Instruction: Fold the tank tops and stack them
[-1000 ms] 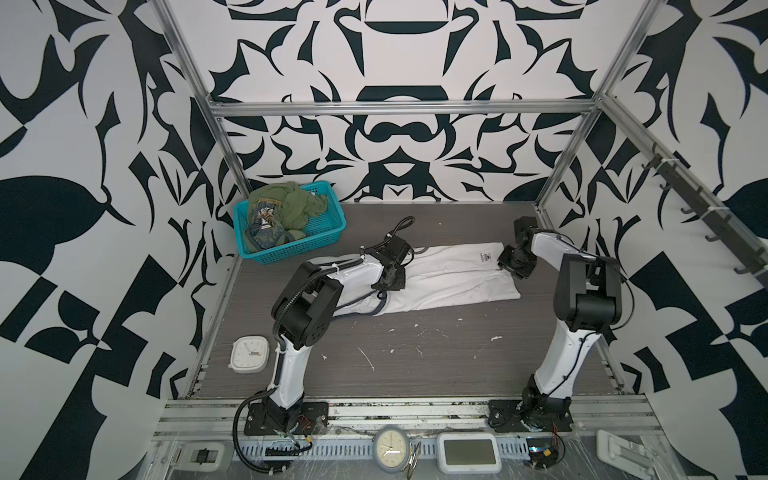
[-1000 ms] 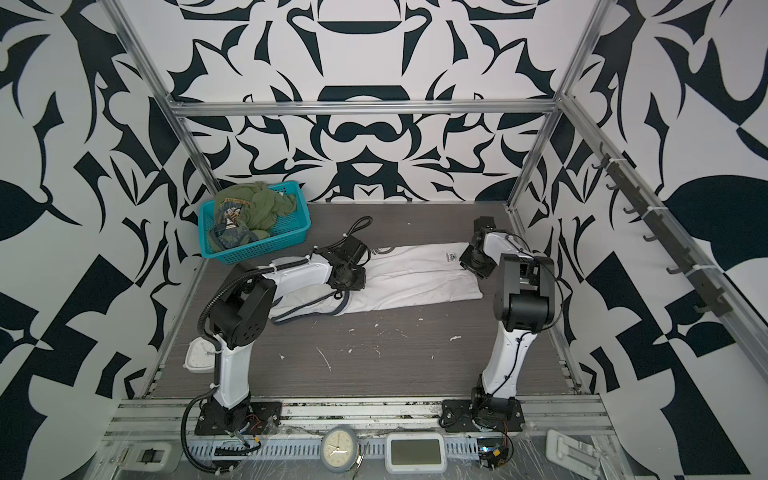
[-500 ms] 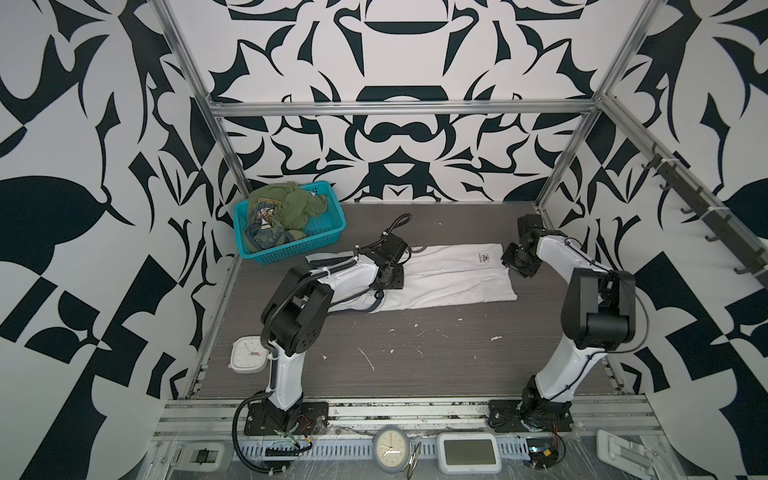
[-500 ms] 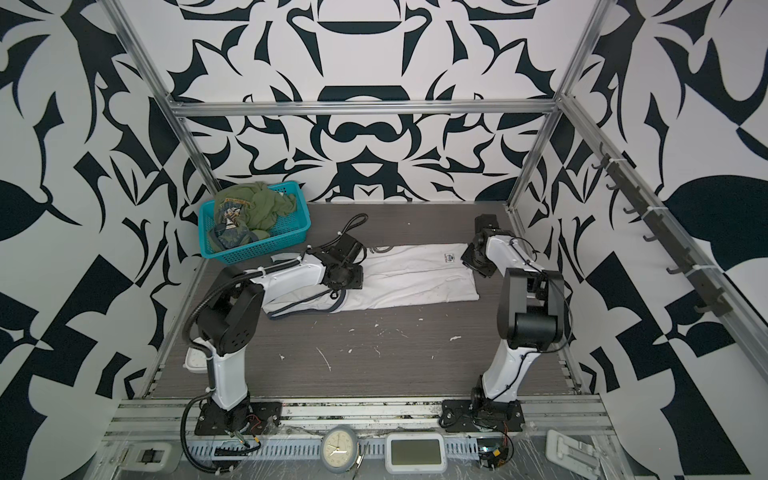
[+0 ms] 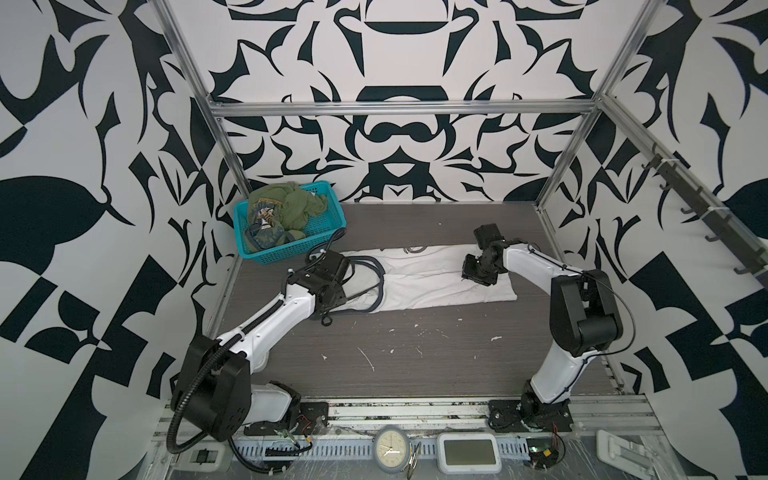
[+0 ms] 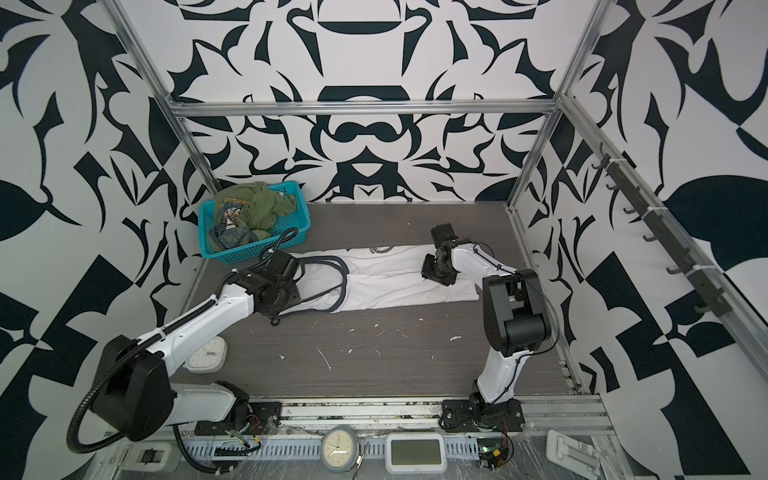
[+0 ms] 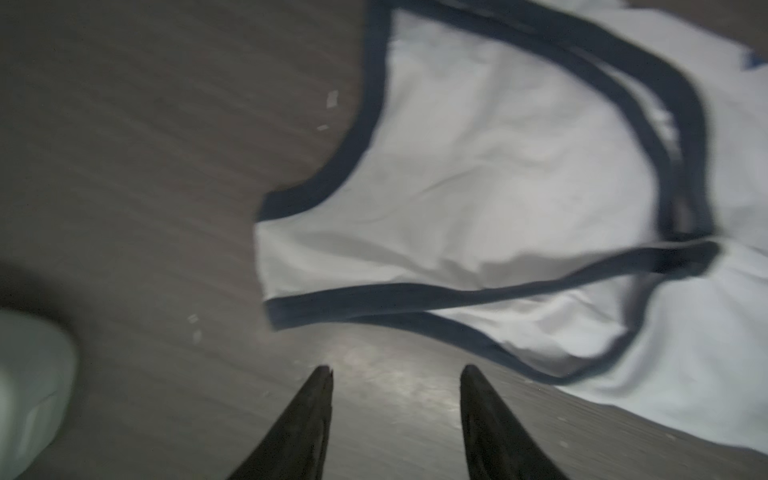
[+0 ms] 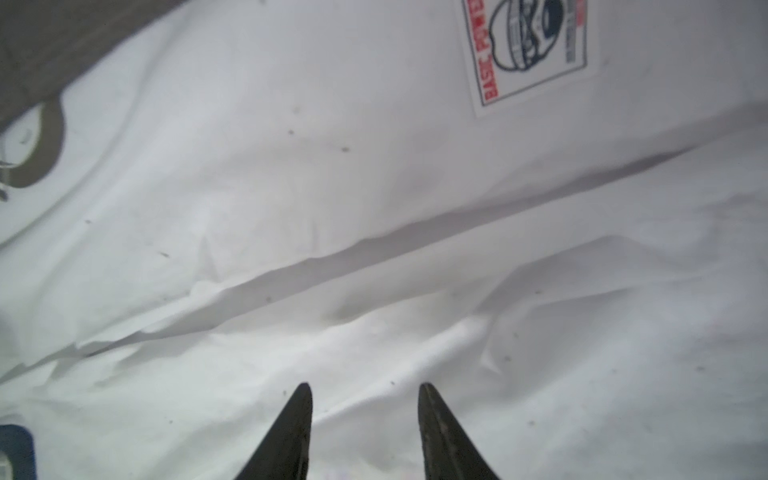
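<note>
white tank top (image 5: 436, 282) flat, left hand (image 7: 395, 370) empty

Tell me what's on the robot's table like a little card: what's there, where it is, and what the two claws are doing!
White tank top: lying flat on the table, folded into a long strip
Olive green tank top: bunched up inside the basket
Teal mesh basket: far left corner of the table
Left gripper: open, holding nothing, over bare table beside the strap end of the white top
Right gripper: open, holding nothing, over the white cloth near its other end
Table: dark wood grain with small white flecks
Stack: not made yet
</note>
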`<state>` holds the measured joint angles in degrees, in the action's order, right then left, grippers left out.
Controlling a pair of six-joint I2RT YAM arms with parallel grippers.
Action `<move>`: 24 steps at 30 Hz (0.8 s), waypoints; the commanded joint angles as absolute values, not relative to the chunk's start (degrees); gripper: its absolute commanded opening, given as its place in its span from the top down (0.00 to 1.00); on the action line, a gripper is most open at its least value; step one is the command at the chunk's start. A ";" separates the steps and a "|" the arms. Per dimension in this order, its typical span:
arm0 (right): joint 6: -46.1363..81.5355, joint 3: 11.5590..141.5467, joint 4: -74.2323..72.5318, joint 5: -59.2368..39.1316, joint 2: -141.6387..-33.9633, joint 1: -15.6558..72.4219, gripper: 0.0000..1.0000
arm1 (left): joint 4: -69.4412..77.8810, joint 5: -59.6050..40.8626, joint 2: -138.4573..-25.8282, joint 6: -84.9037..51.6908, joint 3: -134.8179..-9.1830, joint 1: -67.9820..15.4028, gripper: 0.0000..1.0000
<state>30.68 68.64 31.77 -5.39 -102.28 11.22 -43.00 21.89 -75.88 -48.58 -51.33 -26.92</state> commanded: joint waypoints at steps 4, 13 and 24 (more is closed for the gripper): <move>29.27 68.74 31.02 -5.37 -100.21 10.99 0.56 | -52.41 27.05 -73.97 -59.14 -47.78 -24.87 0.47; 28.92 67.68 30.54 -5.04 -99.54 10.96 0.56 | -30.36 16.82 -76.51 -55.38 -41.71 -18.87 0.49; 28.54 66.38 30.44 -4.66 -99.26 10.90 0.56 | -22.40 14.77 -82.71 -54.01 -43.14 -14.18 0.72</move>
<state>29.34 66.87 30.76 -5.32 -101.62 10.96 -24.38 14.79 -82.37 -54.28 -42.09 -14.76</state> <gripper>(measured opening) 0.440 0.294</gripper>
